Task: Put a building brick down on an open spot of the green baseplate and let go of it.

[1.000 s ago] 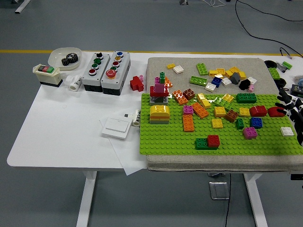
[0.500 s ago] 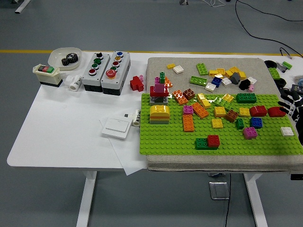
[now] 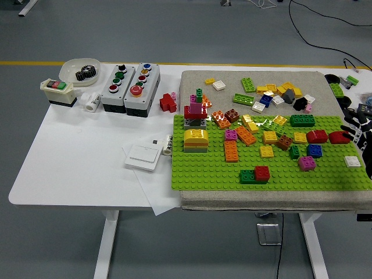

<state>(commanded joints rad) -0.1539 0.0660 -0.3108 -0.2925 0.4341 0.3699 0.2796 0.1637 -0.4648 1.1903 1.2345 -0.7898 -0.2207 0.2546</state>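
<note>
So the only bit of the robot showing is the right hand, poking in at the table's right edge. Its fingers look loosely spread rather than curled, and as far as I can make out they pinch nothing, though the hand is half cut off by the frame so I wouldn't swear to it. Right at the fingertips sits a red brick, pressed onto the green baseplate near its far right corner, just beside another red brick. My guess is that red one is the brick in question, down on the studs and let go.

The left hand isn't anywhere to be seen.

Further out, the baseplate lies on a grey mat covering the right half of the table, with loose bricks heaped toward the far edge, probably the supply pile, kept within reach. The near half of the plate is mostly bare studs, so plenty of open spots remain. Over at the far left corner there are button boxes and a white dish, well apart from the work.
</note>
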